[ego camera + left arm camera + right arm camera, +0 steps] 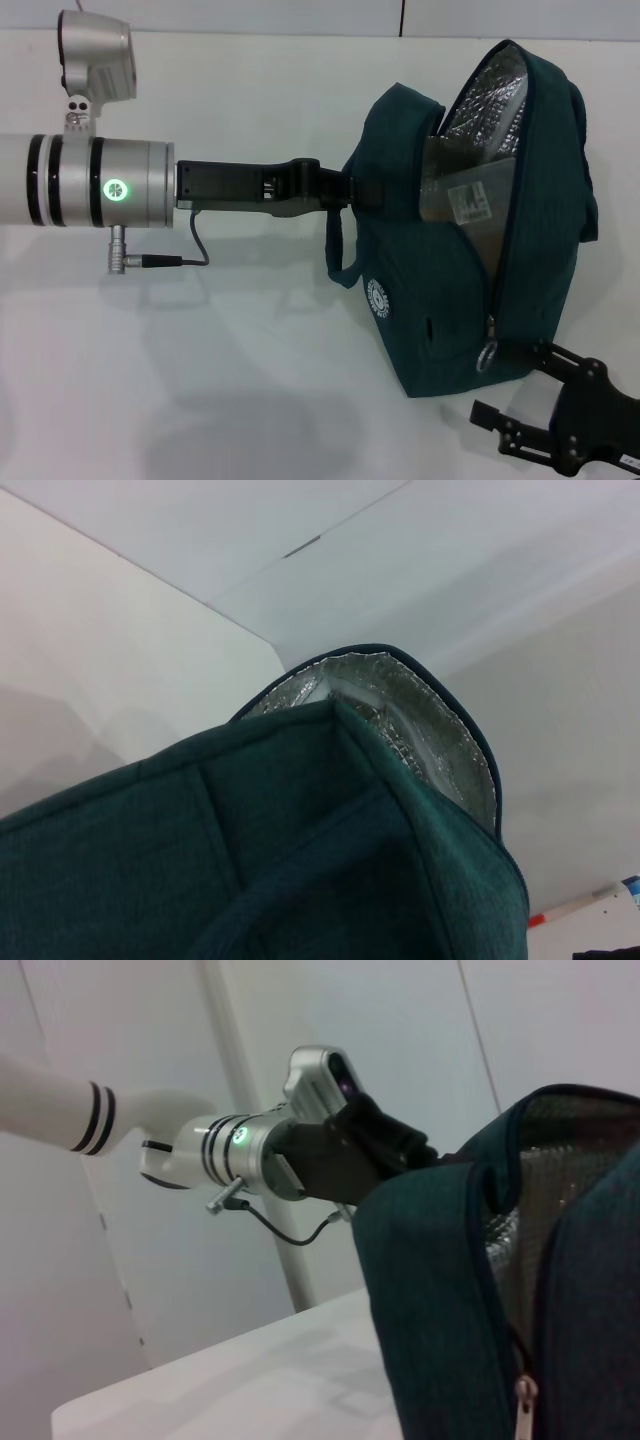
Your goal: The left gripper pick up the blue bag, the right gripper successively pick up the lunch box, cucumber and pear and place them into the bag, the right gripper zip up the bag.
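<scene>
Two grippers share the head view. The left gripper (345, 190) reaches across to the near side of the blue bag (440, 300) and is closed on a padded handle, keeping the bag upright on the desk (200, 380). The bag's mouth gapes on the side away from that gripper, foil lining (490, 100) showing, with a flat clear item lying inside. The right gripper (535, 400) sits low at the bag's near corner, jaws spread and holding nothing, one finger close to the ring zipper pull (487, 357). No cucumber or pear shows anywhere.

From the left wrist view, only bag fabric (250, 860) and the foil-lined rim (400, 720) appear just ahead of the gripper; its fingers are hidden. The hold rests on soft fabric, so a hard tug on the zipper could probably drag the handle loose or tip the bag.

From the right wrist view, the zipper pull (523, 1395) hangs just ahead of the gripper, bag wall (440, 1310) beside it. A small dangling tab is easy to miss; closing on fabric instead would likely jam the zip.
</scene>
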